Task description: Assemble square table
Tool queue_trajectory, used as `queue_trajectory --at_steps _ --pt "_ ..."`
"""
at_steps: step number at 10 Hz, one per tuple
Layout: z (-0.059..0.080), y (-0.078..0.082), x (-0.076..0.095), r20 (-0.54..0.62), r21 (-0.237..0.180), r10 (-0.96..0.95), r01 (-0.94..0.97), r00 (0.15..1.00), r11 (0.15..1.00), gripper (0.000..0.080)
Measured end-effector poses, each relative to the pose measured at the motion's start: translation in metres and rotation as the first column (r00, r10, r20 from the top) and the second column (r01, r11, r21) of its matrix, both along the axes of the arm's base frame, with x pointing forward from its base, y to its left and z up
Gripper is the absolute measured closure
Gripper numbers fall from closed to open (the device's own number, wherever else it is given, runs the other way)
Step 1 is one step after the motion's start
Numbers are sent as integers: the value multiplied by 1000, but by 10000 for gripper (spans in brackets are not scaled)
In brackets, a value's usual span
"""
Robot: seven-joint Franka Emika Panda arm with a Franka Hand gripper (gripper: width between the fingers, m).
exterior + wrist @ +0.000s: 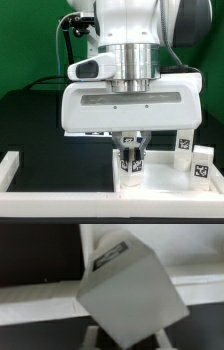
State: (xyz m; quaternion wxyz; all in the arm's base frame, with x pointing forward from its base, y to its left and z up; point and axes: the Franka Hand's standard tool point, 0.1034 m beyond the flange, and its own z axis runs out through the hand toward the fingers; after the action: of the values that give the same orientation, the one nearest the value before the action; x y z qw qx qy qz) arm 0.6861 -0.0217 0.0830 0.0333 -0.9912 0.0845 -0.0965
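My gripper points straight down near the front of the black table, and its two fingers are shut on a small white tagged leg that stands there. In the wrist view this leg fills the middle, tilted, with its black-white tag facing the camera. Its lower corner sits between the fingertips of the gripper. Two more white tagged legs stand at the exterior view's right. The square table top is in view under the legs at the front right.
Long white rails border the work area along the exterior view's left and front. A white band crosses the wrist view behind the leg. Green wall and cables stand at the back.
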Motion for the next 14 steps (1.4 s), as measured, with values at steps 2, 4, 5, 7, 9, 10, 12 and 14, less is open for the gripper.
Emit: queue_trajectory --at_steps 2,4,5,7,9,10,12,14 --pt "-3 12 -1 -43 65 -298 301 953 951 793" --pt "-8 12 -2 -148 199 -612 629 777 751 798" --pt "-7 12 -2 -126 180 -558 572 821 801 798" --pt "-3 10 1 -87 153 -442 451 893 880 706" --pt "20 21 14 -40 15 -24 25 999 1000 570" --pt "24 24 17 -27 3 59 -59 998 998 387" --pt "21 20 15 -25 -23 189 -189 982 982 253" --pt "21 18 15 -26 -54 331 -332 943 942 156"
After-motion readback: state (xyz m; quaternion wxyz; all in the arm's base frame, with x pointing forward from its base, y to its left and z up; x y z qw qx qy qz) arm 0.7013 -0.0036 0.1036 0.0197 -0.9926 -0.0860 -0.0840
